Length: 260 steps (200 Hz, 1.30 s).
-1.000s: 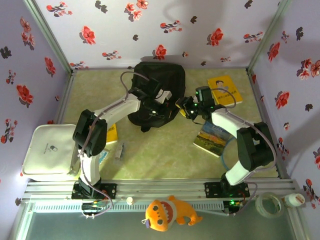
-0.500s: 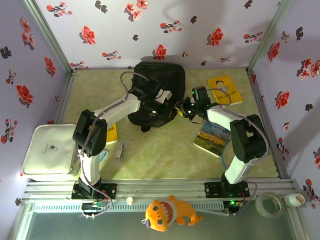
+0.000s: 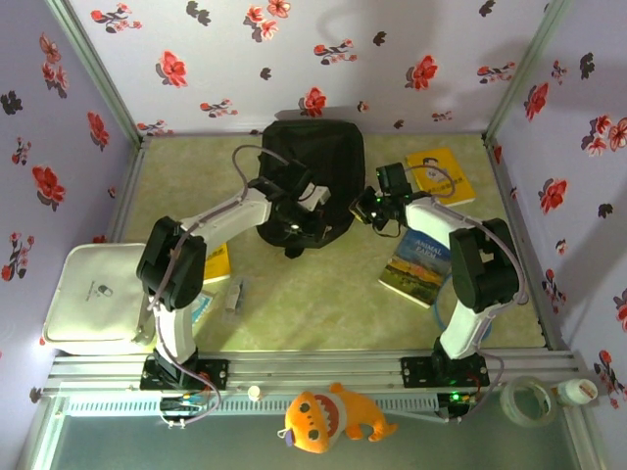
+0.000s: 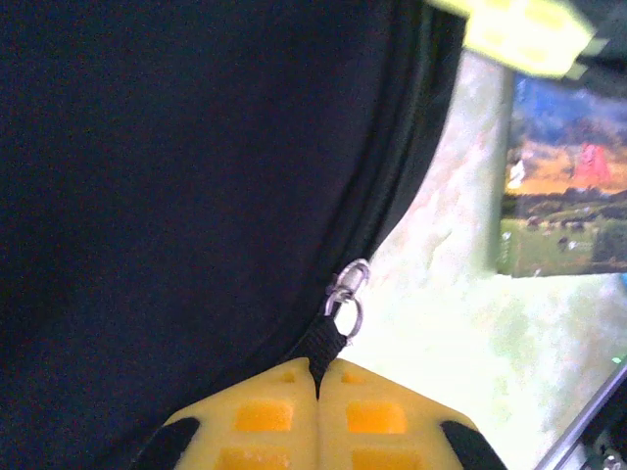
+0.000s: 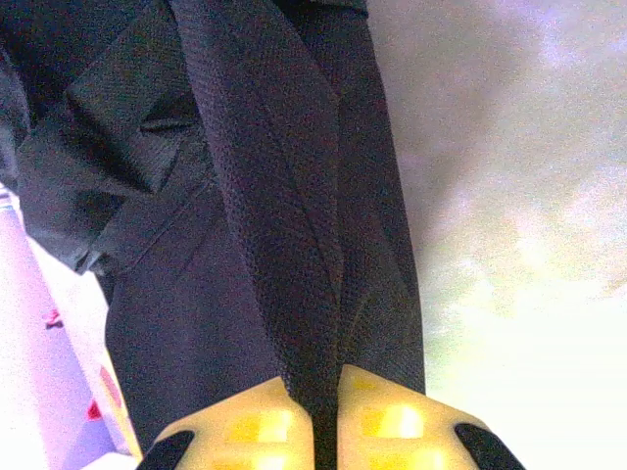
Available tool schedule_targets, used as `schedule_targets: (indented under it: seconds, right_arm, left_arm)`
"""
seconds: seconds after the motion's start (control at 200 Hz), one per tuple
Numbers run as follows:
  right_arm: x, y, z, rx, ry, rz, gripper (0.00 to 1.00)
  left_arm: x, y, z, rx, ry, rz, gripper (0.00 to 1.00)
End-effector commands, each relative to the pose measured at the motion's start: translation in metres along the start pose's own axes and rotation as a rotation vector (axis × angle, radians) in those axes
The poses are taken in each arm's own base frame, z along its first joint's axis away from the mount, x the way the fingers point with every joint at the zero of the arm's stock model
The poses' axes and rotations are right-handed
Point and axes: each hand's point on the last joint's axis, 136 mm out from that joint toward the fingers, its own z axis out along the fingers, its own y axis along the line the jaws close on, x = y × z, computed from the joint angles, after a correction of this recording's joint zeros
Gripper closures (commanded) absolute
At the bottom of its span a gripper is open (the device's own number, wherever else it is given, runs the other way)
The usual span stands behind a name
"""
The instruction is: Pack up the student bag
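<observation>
Flowered walls [image 3: 196, 59] close in a pale green desk [image 3: 323, 304]. The student bag [image 3: 328, 157] lies at the far middle, between the two arms, its long axis running away from the arm bases. The right tool [image 5: 313, 406] is clamped on a band of the bag's black fabric at its right edge. The left tool [image 4: 318, 370], at the bag's near end, is pinched tight on the zip pull [image 4: 331, 338]. The zip track leads up and away from the left tool, so drawing the zip likely falls to it, with the right arm bracing.

Black soft fabric student bag [image 3: 321, 157], lying flat, far centre
</observation>
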Motion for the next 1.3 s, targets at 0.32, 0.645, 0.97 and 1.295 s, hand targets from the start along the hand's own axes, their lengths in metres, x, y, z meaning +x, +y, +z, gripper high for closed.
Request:
schedule_targets:
  seconds: [0.32,0.645,0.97,1.295]
  right_arm:
    - [-0.029,0.006,-0.004,-0.029,-0.043,-0.017,0.78]
    - [0.013,0.006,-0.044,-0.112,-0.003,0.111,0.34]
    - [0.034,-0.013,-0.056,-0.073,0.045,0.213,0.30]
    - [0.043,-0.026,-0.039,-0.015,0.042,0.288,0.39]
  left_arm:
    - [0.016,0.028,-0.036,-0.060,-0.045,-0.008,1.00]
    - [-0.022,-0.048,-0.017,0.085,-0.116,0.076,1.00]
    - [-0.027,-0.082,0.013,0.145,-0.100,0.089,1.00]
    - [-0.015,-0.075,0.024,0.129,-0.054,0.081,1.00]
